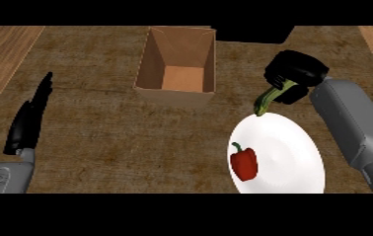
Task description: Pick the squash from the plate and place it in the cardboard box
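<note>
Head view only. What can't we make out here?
All in the head view:
- green squash: only a thin end shows; the black right hand, curled round it, hides the rest.
- dark block behind the brown cardboard box: cut off at the top edge, unidentifiable.
- round white plate: lower rim cut off at the bottom edge.
- black left hand, resting open at the left edge: seen edge-on, palm hidden.

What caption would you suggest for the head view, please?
Right robot hand holds the squash at the far edge of the white plate, where a red pepper lies; cardboard box beyond.
</note>
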`<move>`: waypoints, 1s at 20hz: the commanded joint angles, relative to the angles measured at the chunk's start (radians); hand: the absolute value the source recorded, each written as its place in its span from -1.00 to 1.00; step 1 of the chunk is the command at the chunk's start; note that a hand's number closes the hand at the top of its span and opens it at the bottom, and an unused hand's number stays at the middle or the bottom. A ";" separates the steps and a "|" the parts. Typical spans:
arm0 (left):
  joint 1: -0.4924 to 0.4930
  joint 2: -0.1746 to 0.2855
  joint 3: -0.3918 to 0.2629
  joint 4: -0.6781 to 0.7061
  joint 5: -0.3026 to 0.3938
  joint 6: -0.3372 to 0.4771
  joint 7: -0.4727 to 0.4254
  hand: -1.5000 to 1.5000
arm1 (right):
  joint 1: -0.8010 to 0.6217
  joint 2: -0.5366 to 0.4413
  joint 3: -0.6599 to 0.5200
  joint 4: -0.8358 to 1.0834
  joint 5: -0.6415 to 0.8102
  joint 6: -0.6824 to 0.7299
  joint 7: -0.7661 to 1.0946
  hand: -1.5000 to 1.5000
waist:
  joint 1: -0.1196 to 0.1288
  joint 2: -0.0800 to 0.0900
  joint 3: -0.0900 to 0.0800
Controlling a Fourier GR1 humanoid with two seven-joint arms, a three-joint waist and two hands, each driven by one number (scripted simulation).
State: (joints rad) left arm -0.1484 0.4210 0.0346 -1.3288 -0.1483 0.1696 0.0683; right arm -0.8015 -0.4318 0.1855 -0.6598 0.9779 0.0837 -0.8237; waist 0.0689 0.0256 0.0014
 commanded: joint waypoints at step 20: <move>0.061 0.001 0.044 0.005 0.001 -0.023 -0.036 0.00 | -0.484 0.154 -0.257 0.307 -0.227 0.111 -0.147 1.00 | -0.025 -0.019 -0.002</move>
State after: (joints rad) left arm -0.1342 0.4162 0.0700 -1.3034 -0.1551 0.1605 0.0546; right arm -1.2252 -0.3348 -0.0502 -0.3820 0.7876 0.0986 -0.9873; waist 0.0383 0.0096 0.0002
